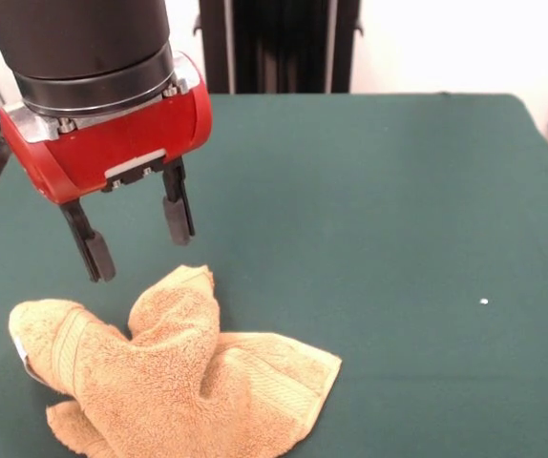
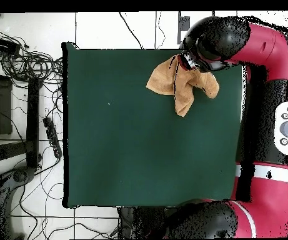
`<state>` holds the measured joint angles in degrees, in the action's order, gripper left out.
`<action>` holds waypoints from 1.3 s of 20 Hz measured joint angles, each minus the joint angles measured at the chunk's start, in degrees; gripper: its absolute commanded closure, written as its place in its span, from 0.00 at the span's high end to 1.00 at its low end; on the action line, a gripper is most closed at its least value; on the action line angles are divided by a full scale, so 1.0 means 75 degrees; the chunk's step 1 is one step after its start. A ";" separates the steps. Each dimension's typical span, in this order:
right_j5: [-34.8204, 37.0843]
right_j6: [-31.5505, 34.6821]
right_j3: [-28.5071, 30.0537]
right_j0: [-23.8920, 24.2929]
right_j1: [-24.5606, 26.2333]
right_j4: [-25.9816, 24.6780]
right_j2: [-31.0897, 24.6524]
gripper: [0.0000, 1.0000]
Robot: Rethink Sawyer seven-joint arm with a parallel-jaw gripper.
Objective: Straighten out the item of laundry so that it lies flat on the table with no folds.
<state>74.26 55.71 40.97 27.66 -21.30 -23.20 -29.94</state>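
Note:
The orange-tan terry towel [image 1: 174, 377] lies crumpled in a heap at the near left of the green table [image 1: 379, 239], with raised folds and a woven band showing on its left lobe. A bit of white tag shows at its left edge. My gripper [image 1: 138, 239] hangs well above the towel's back part, open and empty, its two black fingers [image 1: 178, 212] apart and clear of the cloth. In the overhead view the towel [image 2: 174, 81] lies near the table's top right edge [image 2: 152, 156], partly under the arm's head [image 2: 205, 53].
A tiny white speck [image 1: 484, 302] lies on the cloth at the right. The black pedestal [image 1: 274, 43] stands at the far edge. Cables and equipment [image 2: 27, 112] lie on the floor beside the table.

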 measured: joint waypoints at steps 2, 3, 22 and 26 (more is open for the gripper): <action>0.0003 0.0000 0.0064 0.0017 -0.0031 0.0032 0.0000 1.00; 0.0000 0.0000 0.0123 0.0031 -0.0058 0.0057 0.0000 1.00; -0.1130 0.0000 0.1943 0.0315 -0.1203 0.0580 0.0003 1.00; -0.1322 0.0000 0.1987 0.0315 -0.1188 0.0589 0.0003 1.00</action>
<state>64.34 55.71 55.87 30.02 -30.21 -18.78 -29.91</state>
